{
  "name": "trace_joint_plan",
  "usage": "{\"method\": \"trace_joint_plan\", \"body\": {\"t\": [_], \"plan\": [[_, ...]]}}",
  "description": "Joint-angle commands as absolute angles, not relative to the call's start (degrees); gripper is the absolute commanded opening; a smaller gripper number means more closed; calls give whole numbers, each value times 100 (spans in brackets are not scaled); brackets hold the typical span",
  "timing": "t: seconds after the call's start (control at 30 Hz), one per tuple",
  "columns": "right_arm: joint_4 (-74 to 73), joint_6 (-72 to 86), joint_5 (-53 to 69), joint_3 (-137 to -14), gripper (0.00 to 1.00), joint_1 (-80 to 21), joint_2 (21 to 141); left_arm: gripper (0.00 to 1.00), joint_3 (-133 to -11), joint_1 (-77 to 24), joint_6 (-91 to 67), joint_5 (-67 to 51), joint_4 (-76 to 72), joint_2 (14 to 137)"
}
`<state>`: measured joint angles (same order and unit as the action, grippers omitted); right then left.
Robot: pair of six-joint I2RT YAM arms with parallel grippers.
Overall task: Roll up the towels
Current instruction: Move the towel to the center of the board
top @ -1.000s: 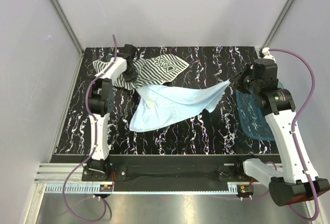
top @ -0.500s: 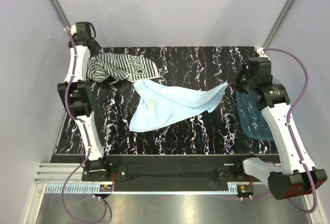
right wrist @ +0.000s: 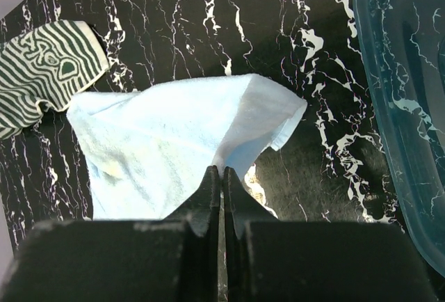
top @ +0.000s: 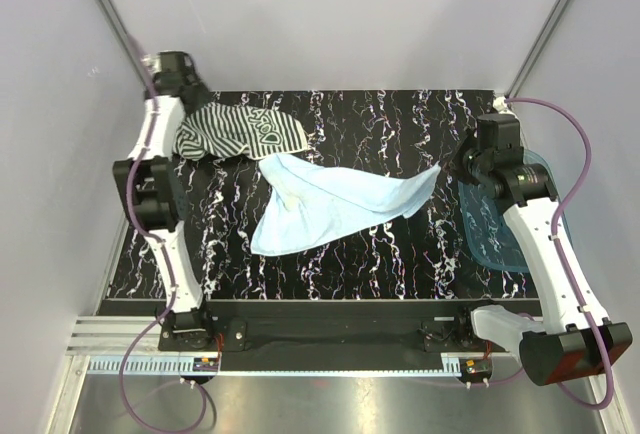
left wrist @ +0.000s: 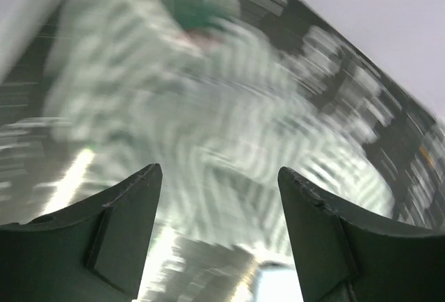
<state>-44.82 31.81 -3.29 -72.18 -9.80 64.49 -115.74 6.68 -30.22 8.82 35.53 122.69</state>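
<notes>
Our right claw [right wrist: 222,172] is pinched shut on a corner of the blue towel [top: 335,204], which sprawls in the middle. The left claw [left wrist: 219,177] hangs wide and empty over the striped towel [top: 235,132] at far left. We'd tug that corner till the blue lies flat, then roll.

A robot lab cell: plain white panel walls [top: 350,14] on aluminium struts [top: 115,24] enclose a black marbled desk [top: 400,254].
</notes>
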Motion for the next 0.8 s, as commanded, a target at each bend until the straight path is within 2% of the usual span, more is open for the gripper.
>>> {"method": "trace_joint_plan", "body": {"t": [0.0,0.17,0.3,0.53,0.77], "plan": [[-4254,3226,-185,-7190,0,-1002,6416,72,-11365,-471,-2215,-295,2622,12032],[-4315,3217,-237,-7119,0,-1002,6363,73,-11636,-861,-2785,-1596,2400,12839],[-4368,3190,-299,-7084,0,-1002,6302,73,-11926,-949,-3111,-1907,2338,13420],[-4333,3225,-317,-7014,0,-1002,6310,74,-12163,-809,-3094,-1732,2610,13895],[-4263,3234,-255,-7014,0,-1002,6433,75,-12067,-81,-2945,-1066,2996,13913]]}}
